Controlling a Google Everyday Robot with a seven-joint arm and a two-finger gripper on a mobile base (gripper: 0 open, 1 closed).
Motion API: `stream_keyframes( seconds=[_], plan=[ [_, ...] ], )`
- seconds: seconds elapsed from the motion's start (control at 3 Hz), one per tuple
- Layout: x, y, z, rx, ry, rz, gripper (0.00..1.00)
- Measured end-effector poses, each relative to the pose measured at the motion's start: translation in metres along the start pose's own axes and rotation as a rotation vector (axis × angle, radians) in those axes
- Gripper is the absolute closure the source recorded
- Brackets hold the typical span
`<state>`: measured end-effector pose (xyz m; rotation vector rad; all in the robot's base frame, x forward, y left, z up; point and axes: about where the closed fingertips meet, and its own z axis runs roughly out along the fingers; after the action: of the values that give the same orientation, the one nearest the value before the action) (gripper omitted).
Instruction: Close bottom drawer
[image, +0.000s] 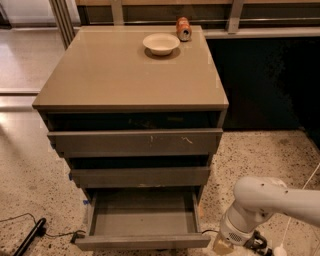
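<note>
The bottom drawer (142, 242) of the grey-taupe cabinet (130, 75) stands pulled far out, and its empty grey box interior (143, 216) shows. My white arm (260, 202) reaches in from the lower right. Its gripper (223, 245) hangs low near the floor, just right of the drawer's front right corner. I cannot tell whether it touches the drawer front.
Above, the scratched top drawer (135, 141) and the middle drawer (140, 176) stick out a little. A white bowl (161, 43) and an orange can (183, 28) sit on the cabinet top. A black cable and rod (30, 237) lie on the speckled floor at left.
</note>
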<state>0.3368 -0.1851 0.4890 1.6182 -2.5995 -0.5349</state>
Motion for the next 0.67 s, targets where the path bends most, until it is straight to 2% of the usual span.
stream_keyframes(
  seconds=[0.33, 0.67],
  plan=[
    [0.015, -0.008, 0.05, -0.059, 0.009, 0.017, 1.0],
    [0.033, -0.007, 0.11, -0.142, 0.031, 0.043, 1.0]
  ],
)
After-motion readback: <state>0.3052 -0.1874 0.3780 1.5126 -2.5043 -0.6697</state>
